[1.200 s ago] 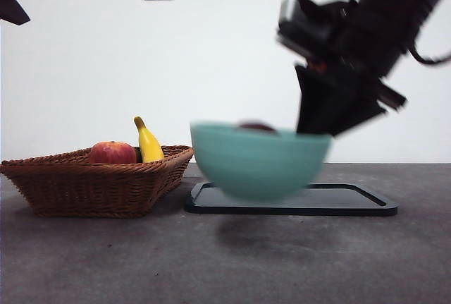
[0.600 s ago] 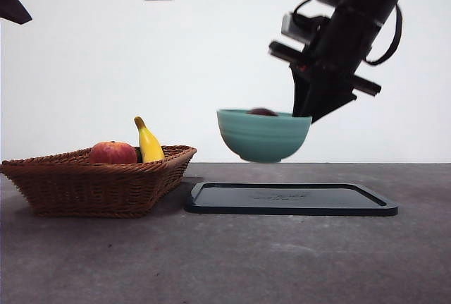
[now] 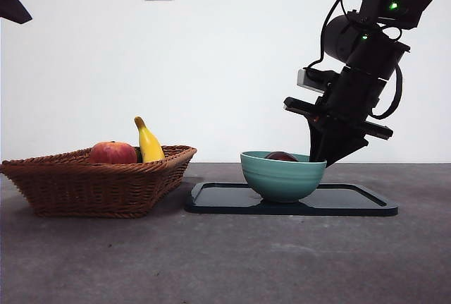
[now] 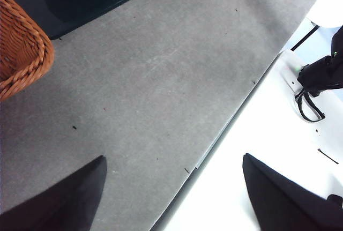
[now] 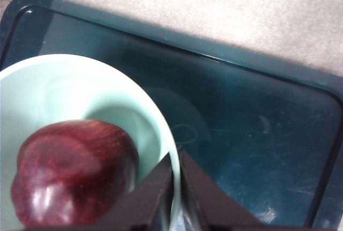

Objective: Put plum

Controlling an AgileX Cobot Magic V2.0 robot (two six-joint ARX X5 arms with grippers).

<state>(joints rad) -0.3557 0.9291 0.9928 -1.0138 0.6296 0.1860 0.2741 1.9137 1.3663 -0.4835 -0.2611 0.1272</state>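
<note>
R gripper [image 5: 176, 188] was clamped on the rim of the teal bowl [image 3: 283, 175] — one jaw inside, one outside — w/ the bowl resting on the dark tray [image 3: 352, 204]. Plum [image 5: 75, 173] sat inside the bowl, near the pinched rim. L gripper [image 4: 171, 188] hung spread apart over bare table, holding nothing; wicker basket [image 3: 99, 180] w/ red-orange fruit [image 3: 112, 152] and banana [image 3: 147, 142] stood beside the tray.
</note>
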